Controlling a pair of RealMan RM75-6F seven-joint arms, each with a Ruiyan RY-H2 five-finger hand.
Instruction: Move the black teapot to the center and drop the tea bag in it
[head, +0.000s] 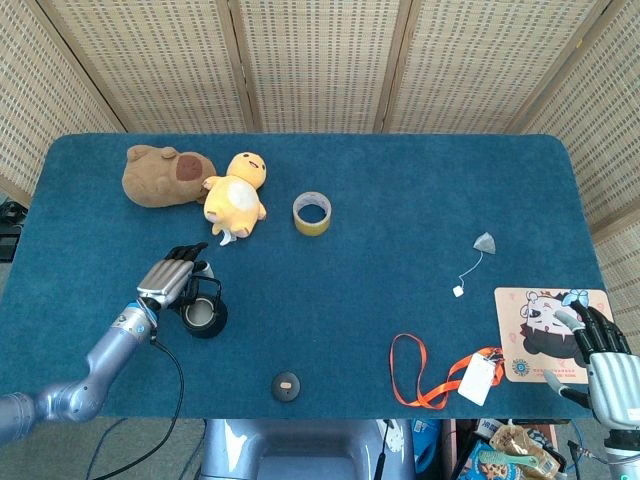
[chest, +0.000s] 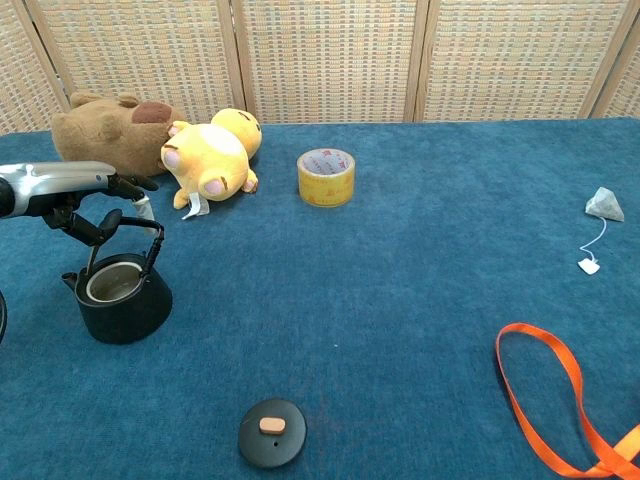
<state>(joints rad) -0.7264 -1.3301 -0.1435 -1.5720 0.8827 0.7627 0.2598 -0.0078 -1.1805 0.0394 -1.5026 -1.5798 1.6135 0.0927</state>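
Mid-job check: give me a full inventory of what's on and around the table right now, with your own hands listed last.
black teapot: 1, black, lid off, table's left front, handle up
teapot lid: 1, black, front centre, apart from the pot
tea bag: 1, grey, right side, string trailing to a white tag
tape roll: 1, yellow, back centre
yellow plush: 1, back left
brown plush: 1, beside the yellow one
lanyard: 1, orange, white card, front right
cartoon mat: 1, right edge
table: 1, blue cloth
screen: woven panels behind
left hand: at the teapot handle, fingers not closed around it
right hand: off the right front corner, holding nothing
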